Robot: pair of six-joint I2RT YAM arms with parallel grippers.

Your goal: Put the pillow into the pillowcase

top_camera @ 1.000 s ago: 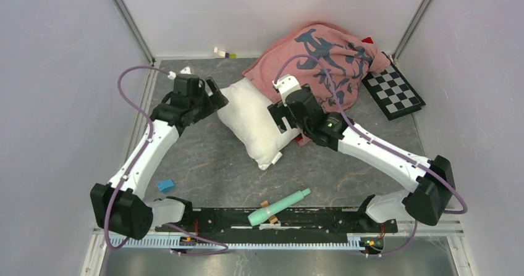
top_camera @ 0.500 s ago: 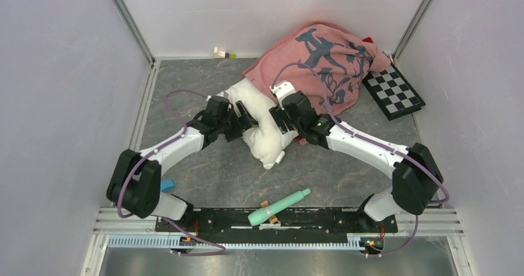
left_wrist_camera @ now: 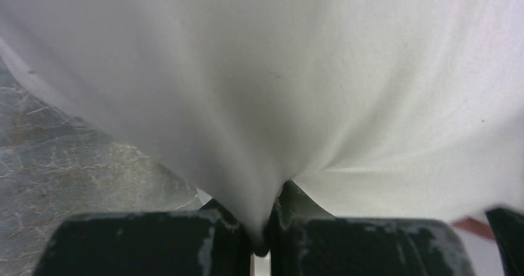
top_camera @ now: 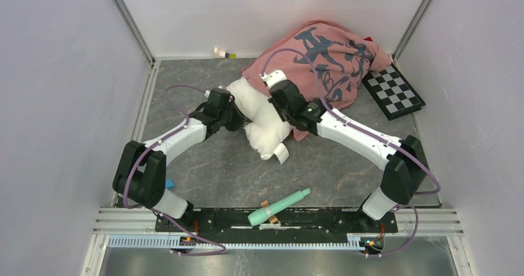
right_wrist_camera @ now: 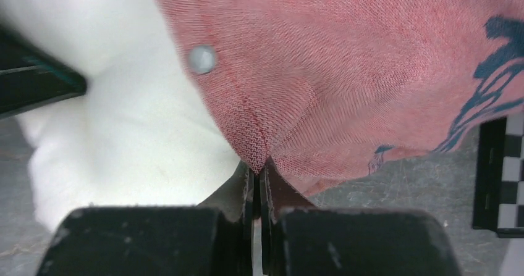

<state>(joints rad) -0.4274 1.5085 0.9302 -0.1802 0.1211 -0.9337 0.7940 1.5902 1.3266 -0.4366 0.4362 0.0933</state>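
The pillow's far end is hidden under the pillowcase, which is heaped toward the table's far right corner beside a checkerboard. From above, both grippers' tips pinch cloth. The arms reach forward and inward, meeting mid-table. The left gripper pinches pillow fabric. The right gripper is clamped on the pillowcase hem.
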